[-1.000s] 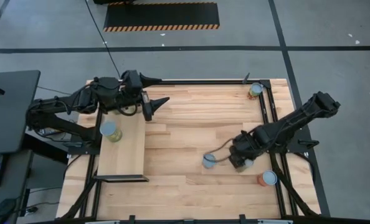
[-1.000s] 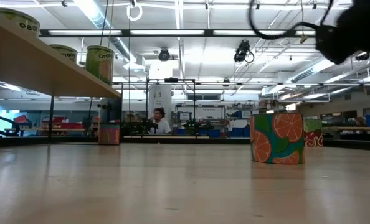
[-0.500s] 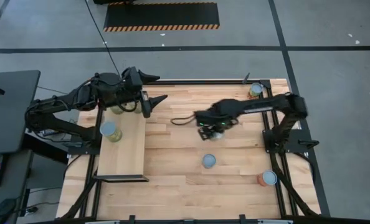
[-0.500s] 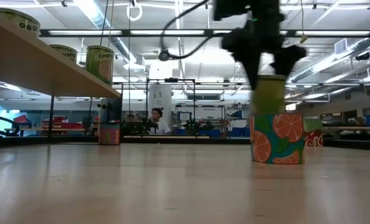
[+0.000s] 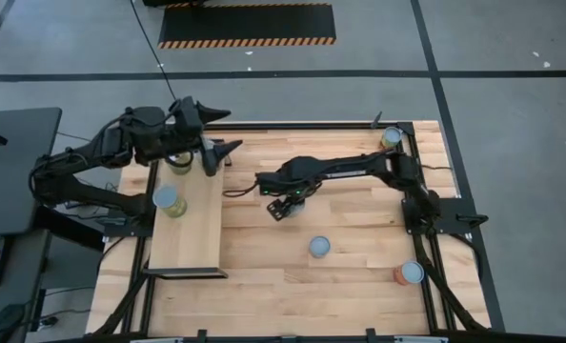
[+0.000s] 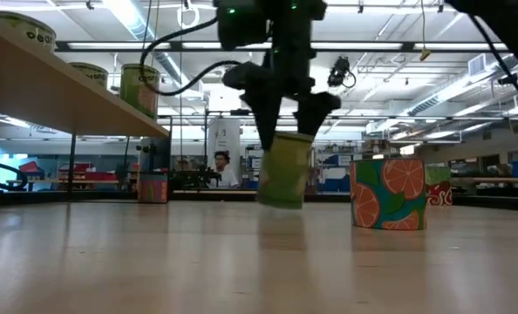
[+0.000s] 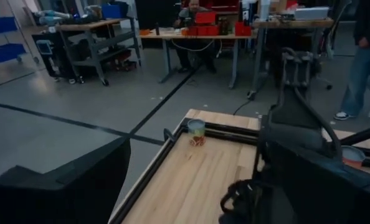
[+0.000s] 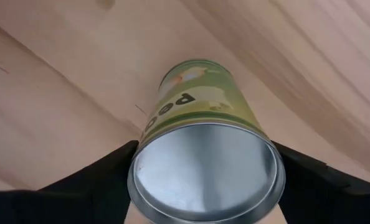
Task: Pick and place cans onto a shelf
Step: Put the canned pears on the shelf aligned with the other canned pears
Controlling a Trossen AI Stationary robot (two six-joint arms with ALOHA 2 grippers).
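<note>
Counting seven cans point(image 5: 319, 247): three on the shelf point(image 5: 190, 229), one clamped in right pincer point(image 5: 281, 204).

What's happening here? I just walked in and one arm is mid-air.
The right gripper holds a green can clear of the table, mid-table, on the shelf's side of the loose cans. The left gripper hovers open over the shelf's far end. Cans already stand on the shelf; three others sit on the table.

bright, even overhead strip lighting point(image 6: 268, 45), soft shadows, motion blur on the carried can point(image 6: 285, 167)
</note>
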